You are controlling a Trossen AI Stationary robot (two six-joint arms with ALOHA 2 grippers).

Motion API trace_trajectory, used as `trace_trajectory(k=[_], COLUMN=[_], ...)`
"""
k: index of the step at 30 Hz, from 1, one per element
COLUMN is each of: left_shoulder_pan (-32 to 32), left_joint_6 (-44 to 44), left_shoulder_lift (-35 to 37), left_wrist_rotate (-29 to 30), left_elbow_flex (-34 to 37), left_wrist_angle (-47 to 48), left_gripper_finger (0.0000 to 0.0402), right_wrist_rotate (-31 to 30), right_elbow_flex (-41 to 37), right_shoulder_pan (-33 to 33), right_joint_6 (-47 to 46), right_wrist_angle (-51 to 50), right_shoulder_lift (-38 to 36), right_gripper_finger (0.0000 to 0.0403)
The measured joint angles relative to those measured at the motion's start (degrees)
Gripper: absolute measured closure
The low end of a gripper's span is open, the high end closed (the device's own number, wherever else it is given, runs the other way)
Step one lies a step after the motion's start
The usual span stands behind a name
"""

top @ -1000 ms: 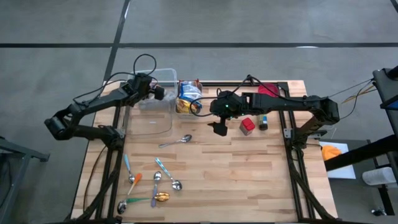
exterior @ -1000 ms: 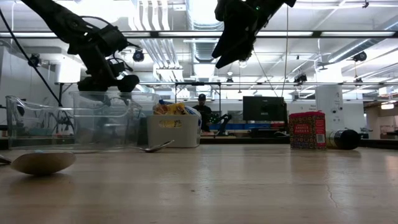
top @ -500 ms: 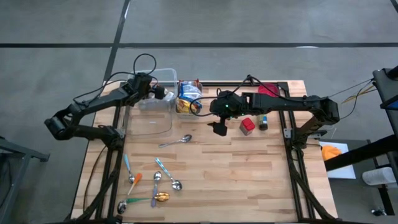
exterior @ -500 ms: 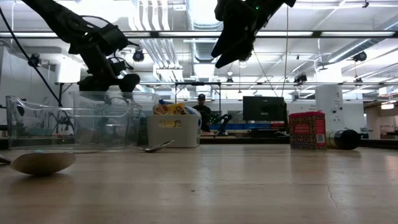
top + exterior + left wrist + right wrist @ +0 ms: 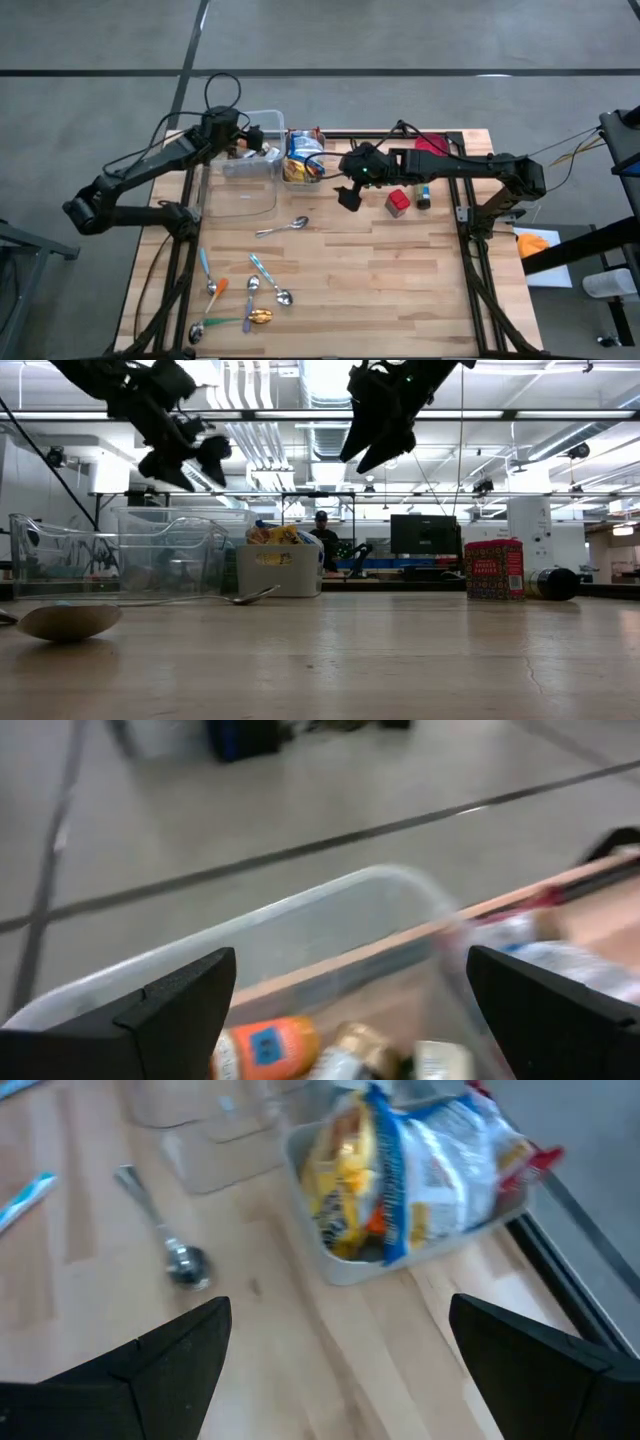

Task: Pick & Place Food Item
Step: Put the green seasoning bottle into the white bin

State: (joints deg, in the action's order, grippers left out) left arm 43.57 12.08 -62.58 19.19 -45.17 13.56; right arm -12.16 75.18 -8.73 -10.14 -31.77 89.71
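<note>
A small grey tray (image 5: 303, 158) at the table's far middle holds several snack bags (image 5: 420, 1170), blue, yellow and white. Left of it stands a clear plastic bin (image 5: 250, 160); small jars lie in it, one with an orange label (image 5: 265, 1045). My left gripper (image 5: 248, 138) hangs open above that bin's far end, well over its rim in the low view (image 5: 185, 455), and holds nothing. My right gripper (image 5: 348, 195) hangs open high over the table just right of the tray, slanting down toward it (image 5: 340, 1370), also with nothing in it.
A red box (image 5: 398, 202) and a dark can (image 5: 424, 198) stand right of my right gripper. A spoon (image 5: 283, 228) lies near the middle, and several more spoons (image 5: 250, 295) lie at the near left. A second clear container (image 5: 243, 198) adjoins the bin.
My left gripper has risen from just over the clear bin to well above its rim and has tipped toward level, still open. My right gripper has stayed in place but has rolled at the wrist.
</note>
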Motion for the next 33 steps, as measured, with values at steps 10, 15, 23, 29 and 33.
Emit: trace_trajectory(k=[10, 15, 23, 29, 33], left_shoulder_pan=[-5.1, -8.8, -15.2, -17.9, -18.0], left_joint_6=[-9.3, -16.1, -29.2, -29.8, -29.9], left_shoulder_lift=[11.3, 15.0, 17.1, 17.1, 17.1], left_wrist_rotate=[-20.9, -31.1, -39.0, -39.4, -39.4], left_elbow_flex=[0.1, 0.2, 0.2, 0.2, 0.2], left_wrist_angle=[-0.1, -1.0, -2.3, -4.1, -4.1], left_gripper_finger=[0.0002, 0.0002, 0.0002, 0.0002, 0.0002], right_wrist_rotate=[-6.2, -10.8, -13.4, -13.5, -13.5], right_elbow_flex=[0.0, 0.5, 0.9, -0.8, -3.1], right_shoulder_pan=[-1.7, -3.5, -8.8, -13.0, -15.2], right_joint_6=[-9.5, -18.7, -35.1, -39.2, -42.1], right_wrist_angle=[-6.6, -15.0, -35.3, -38.4, -40.9], right_shoulder_lift=[0.0, 0.0, -0.1, -0.1, -0.1], right_gripper_finger=[0.0032, 0.0032, 0.0032, 0.0032, 0.0032])
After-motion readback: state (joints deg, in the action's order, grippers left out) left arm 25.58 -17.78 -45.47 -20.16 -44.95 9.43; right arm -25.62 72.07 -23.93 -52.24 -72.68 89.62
